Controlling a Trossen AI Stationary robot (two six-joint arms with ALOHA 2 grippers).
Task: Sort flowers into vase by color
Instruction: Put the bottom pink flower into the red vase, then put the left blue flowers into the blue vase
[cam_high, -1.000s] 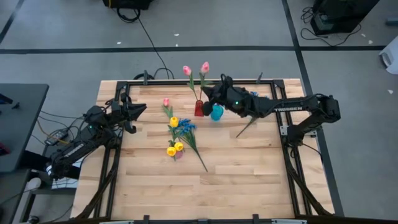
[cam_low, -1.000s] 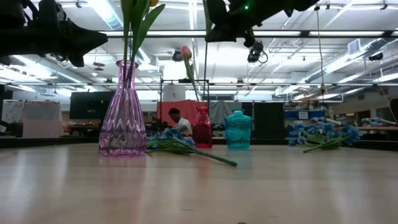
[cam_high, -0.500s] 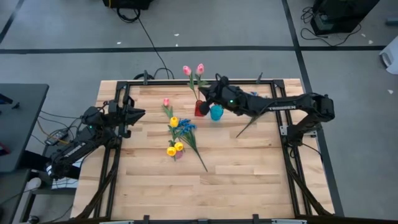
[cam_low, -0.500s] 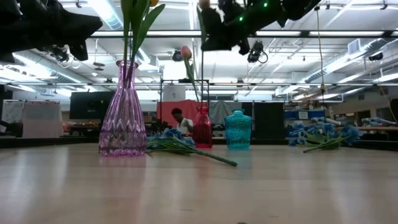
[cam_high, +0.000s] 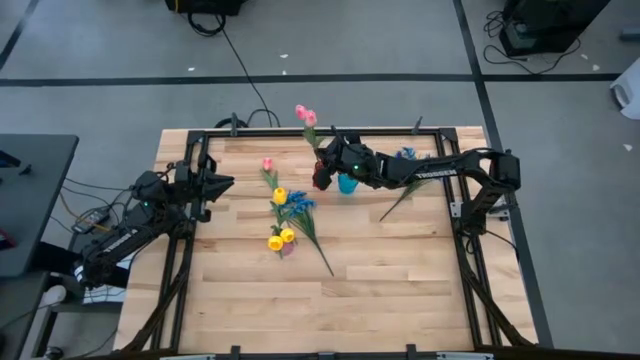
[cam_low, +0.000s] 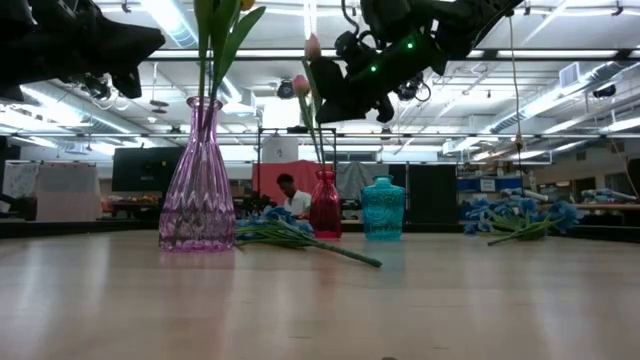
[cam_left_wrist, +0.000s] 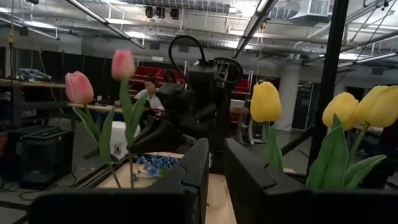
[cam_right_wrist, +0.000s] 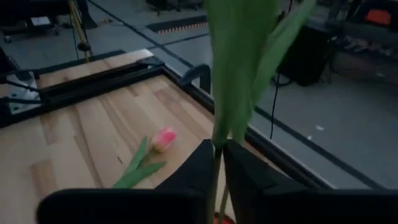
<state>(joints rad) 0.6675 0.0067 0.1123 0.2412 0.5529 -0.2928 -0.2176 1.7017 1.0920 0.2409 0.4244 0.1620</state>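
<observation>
Right gripper (cam_high: 322, 178) has swung over the small red glass vase (cam_low: 324, 204) near the worktop's far edge, lowering a pink tulip (cam_low: 313, 47) in; its jaws are just easing off the stem. Left gripper (cam_high: 222, 181), jaws nearly closed and empty, is waiting at the left edge.

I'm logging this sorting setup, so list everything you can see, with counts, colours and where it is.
Table: one, light wood, under everything.
Red vase: one, far-middle of the table.
Teal vase: one, just right of the red vase.
Purple vase: one, table middle.
Pink tulips: two, standing in the red vase.
Loose pink tulip: one, lying left of the red vase.
Yellow tulips: three, upright in the purple vase.
Blue blooms: one bunch, lying beside the purple vase.
Second blue bunch: one, lying right of the teal vase.
Person: one, in the room behind.
Left gripper: dark, waiting at the table's left edge.
Right gripper: dark, above the red vase, easing off a pink tulip's stem.
</observation>
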